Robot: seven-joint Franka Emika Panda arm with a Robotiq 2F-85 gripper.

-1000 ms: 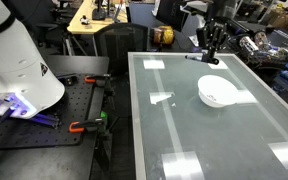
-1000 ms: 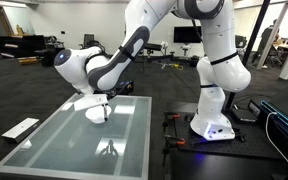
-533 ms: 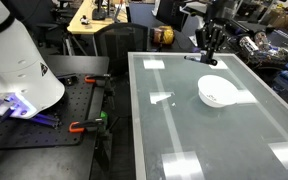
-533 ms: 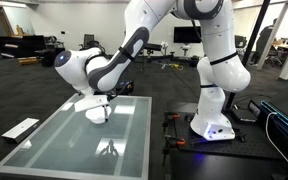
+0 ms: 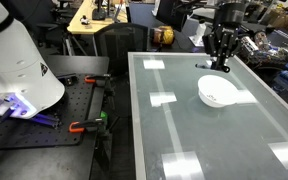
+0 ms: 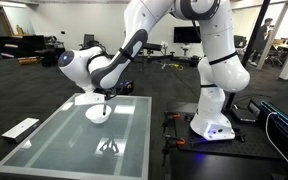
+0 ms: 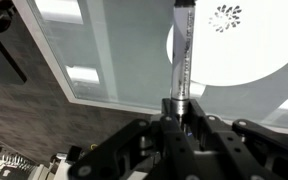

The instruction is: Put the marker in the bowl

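Start at the bottom of the wrist view: note the claw (image 7: 176, 108), drawn in to a narrow gap and pinching the marker (image 7: 182, 50) by its near end. Nothing else between the jaws.

Follow the marker up the picture, away from the claw, pale barrel leading. In an exterior view, look for a short dark stick jutting sideways from the claw's tip, roughly level, though too small to be sure. Read the one-end hold as deliberate: leaves most of the length free to reach out over the target.

Beyond the claw, find the bowl (image 7: 239, 50), white and shallow, resting on the glass tabletop (image 7: 114, 50) near one edge. Place the marker over the bowl's near rim rather than its middle.

In both exterior views, confirm the claw (image 5: 218, 62) (image 6: 102, 96) above the bowl (image 5: 217, 92) (image 6: 97, 113), apart from it and not touching.

Treat the task as unfinished: marker aloft, not yet in the bowl. Judge a short shift toward the bowl's centre advisable before opening; otherwise, risk of a bounce off the rim onto the tabletop.
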